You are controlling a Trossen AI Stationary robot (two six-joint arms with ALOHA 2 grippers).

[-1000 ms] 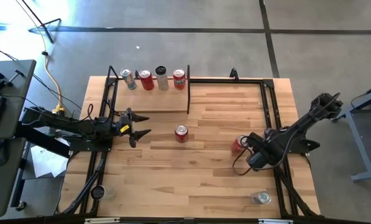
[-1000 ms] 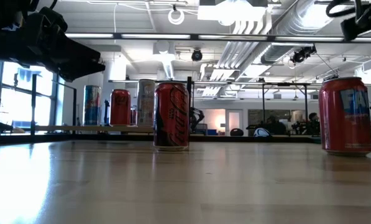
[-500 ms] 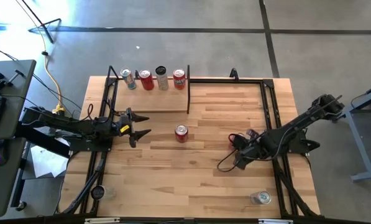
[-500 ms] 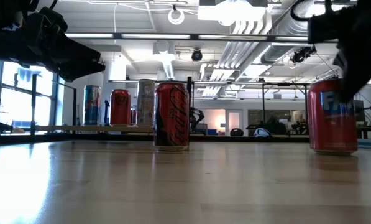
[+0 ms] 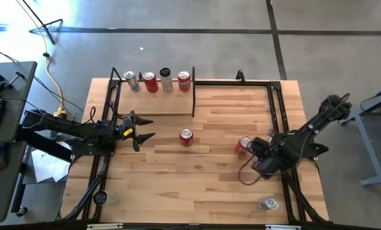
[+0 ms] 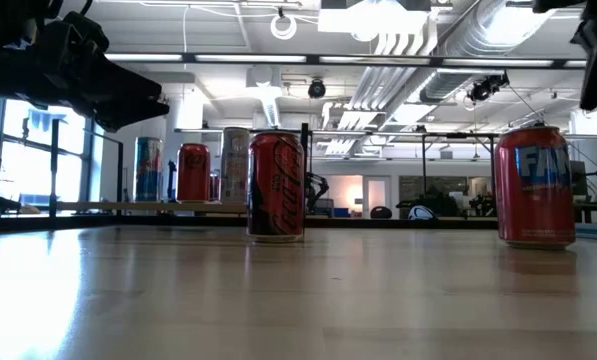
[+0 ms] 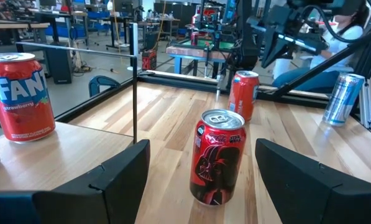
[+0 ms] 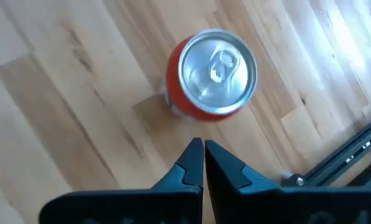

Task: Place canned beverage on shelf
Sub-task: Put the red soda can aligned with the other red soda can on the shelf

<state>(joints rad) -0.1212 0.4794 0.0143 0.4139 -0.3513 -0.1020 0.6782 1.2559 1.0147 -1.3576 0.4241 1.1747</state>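
My right gripper (image 8: 203, 163) is pinched fully shut and holds nothing; it hangs above the table (image 5: 222, 185) with the red can (image 8: 211, 76) standing free just ahead of its fingertips, upright, tab facing up. In the high view that can (image 5: 244, 145) sits toward three o'clock on the table, touching no part of the arm as far as I can tell. My left gripper (image 5: 141, 129) waits at nine o'clock, jaws spread wide and empty, pointed at the dark-printed can (image 5: 186, 137) near the table's middle, which shows between its fingers (image 7: 104, 186) in the wrist view. The shelf (image 5: 153, 102) lies at eleven o'clock, with four cans along its far edge and bare board in front of them. A silver can (image 5: 267, 203) stands at five o'clock. My worry: if I descend with the right jaws closed, the tips would strike the rim and tip or shove the red can rather than straddle it, so I should open first. On the left, an off-centre approach could knock the middle can over, and it would roll.
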